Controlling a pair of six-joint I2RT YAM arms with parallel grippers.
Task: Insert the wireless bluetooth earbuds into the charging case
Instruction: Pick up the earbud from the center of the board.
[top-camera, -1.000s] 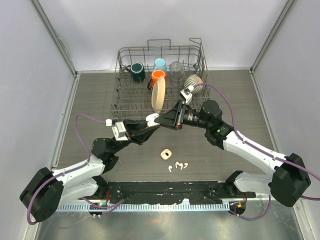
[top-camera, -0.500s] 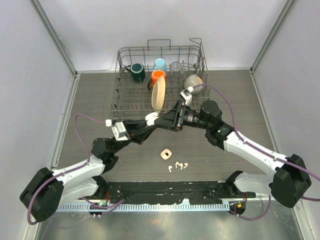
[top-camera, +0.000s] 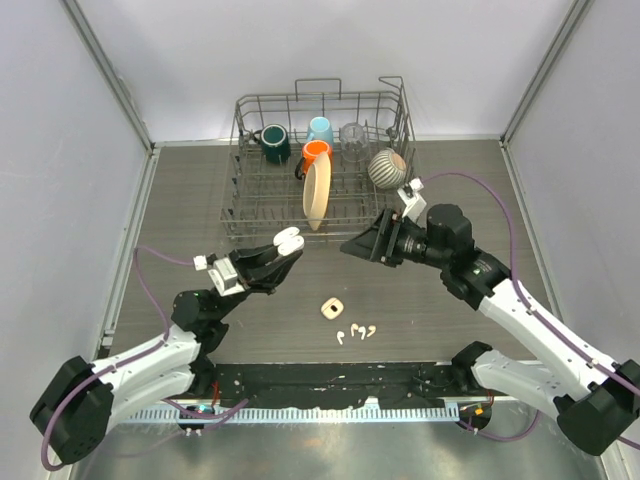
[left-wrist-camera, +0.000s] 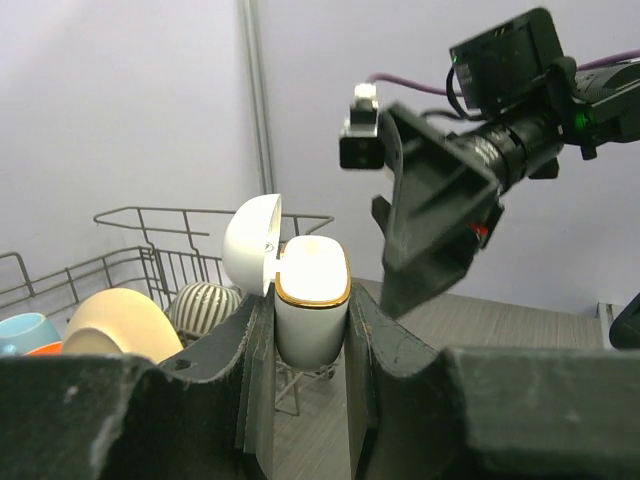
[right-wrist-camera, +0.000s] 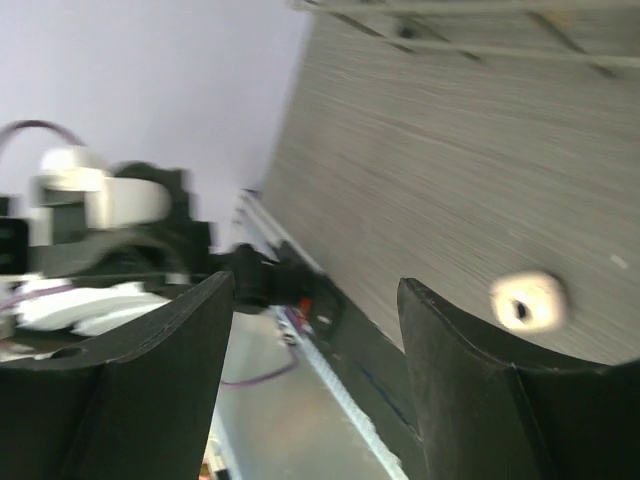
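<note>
My left gripper (top-camera: 284, 247) is shut on a white charging case (top-camera: 289, 238) with a gold rim, held above the table in front of the rack. In the left wrist view the case (left-wrist-camera: 311, 315) stands upright between my fingers (left-wrist-camera: 250, 350) with its lid (left-wrist-camera: 250, 243) flipped open to the left. My right gripper (top-camera: 356, 248) hangs open and empty a little to the right of the case; its dark fingers (left-wrist-camera: 425, 230) face it. Several tiny white earbuds (top-camera: 357, 331) lie on the table near the front edge.
A small cream square piece with a dark hole (top-camera: 331, 309) (right-wrist-camera: 528, 300) lies just behind the earbuds. The wire dish rack (top-camera: 240, 150) at the back holds a green mug (top-camera: 275, 143), an orange mug (top-camera: 316, 152), a cream plate (top-camera: 316, 192) and a striped bowl (top-camera: 387, 168).
My right gripper has opened and drawn back to the right, away from the case. My left arm has pulled the case slightly left.
</note>
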